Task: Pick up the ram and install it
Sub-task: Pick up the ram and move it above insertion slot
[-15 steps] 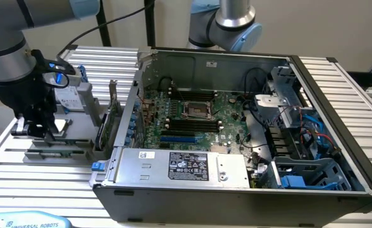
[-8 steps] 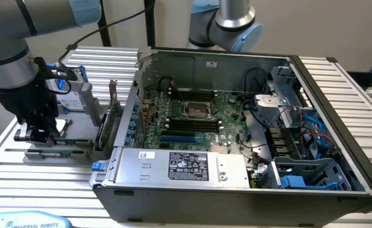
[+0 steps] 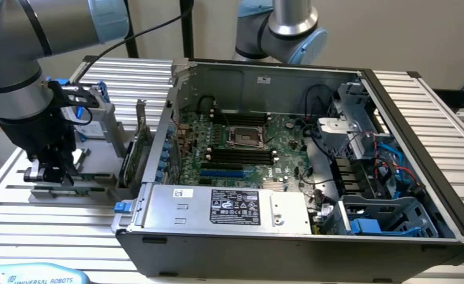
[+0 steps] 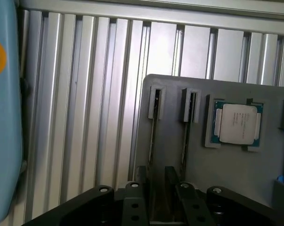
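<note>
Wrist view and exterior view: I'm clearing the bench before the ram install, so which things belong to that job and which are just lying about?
Belongs to the job:
- gripper, open, over the holder
- ram, edge-on in the grey holder
- black memory slots

Just lying about:
- processor chip
- expansion card
- teach pendant
- power supply

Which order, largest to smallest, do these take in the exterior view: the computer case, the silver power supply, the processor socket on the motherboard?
1. computer case
2. silver power supply
3. processor socket
The power supply seems nearer the camera than the socket, but the difference is plain anyway.
</note>
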`<state>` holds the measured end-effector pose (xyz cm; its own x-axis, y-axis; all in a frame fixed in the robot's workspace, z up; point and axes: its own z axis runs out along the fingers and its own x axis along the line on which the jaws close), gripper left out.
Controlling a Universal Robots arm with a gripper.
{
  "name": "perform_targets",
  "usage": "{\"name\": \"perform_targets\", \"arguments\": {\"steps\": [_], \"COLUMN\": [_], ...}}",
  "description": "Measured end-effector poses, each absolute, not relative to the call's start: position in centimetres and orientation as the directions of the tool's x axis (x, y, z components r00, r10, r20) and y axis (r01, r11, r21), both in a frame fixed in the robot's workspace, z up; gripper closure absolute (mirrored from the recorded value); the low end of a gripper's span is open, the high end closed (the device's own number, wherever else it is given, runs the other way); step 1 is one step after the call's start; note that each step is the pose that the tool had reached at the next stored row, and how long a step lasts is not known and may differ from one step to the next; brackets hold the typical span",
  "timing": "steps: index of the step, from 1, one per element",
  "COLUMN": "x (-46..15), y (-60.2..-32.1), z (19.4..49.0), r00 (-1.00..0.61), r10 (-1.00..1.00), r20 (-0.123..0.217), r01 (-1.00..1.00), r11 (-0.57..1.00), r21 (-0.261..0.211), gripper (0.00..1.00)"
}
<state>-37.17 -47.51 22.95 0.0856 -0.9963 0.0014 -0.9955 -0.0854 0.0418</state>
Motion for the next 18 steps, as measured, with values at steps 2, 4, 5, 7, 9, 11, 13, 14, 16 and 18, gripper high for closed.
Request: {"name": "perform_targets", "arguments": {"steps": [2,4,5,7,9,11,13,14,16,18], "x": [-37.2,-37.2,-37.2,-37.2,-37.2,-37.2,-37.2,-37.2,-37.3,-37.4], "y": [-47.5,-47.5,-47.5,-47.5,-47.5,-47.5,-47.5,-47.5,-47.5,-47.5], "z": [22.6,22.2,22.0,21.7,21.3,21.0,20.6,20.4,20.0,19.7], "r00": [0.086,0.087,0.088,0.089,0.09,0.09,0.09,0.09,0.09,0.09], "r10": [-0.996,-0.996,-0.996,-0.996,-0.996,-0.996,-0.996,-0.996,-0.996,-0.996], "r20": [0.001,0.001,0.001,0.001,0.001,0.002,0.002,0.003,0.004,0.006], "r01": [-0.995,-0.995,-0.995,-0.995,-0.995,-0.995,-0.995,-0.995,-0.995,-0.995], "r11": [-0.086,-0.087,-0.088,-0.089,-0.089,-0.09,-0.09,-0.09,-0.09,-0.09], "r21": [0.042,0.042,0.042,0.042,0.042,0.042,0.042,0.042,0.042,0.042], "gripper": [0.69,0.69,0.69,0.69,0.69,0.69,0.69,0.69,0.69,0.69]}}
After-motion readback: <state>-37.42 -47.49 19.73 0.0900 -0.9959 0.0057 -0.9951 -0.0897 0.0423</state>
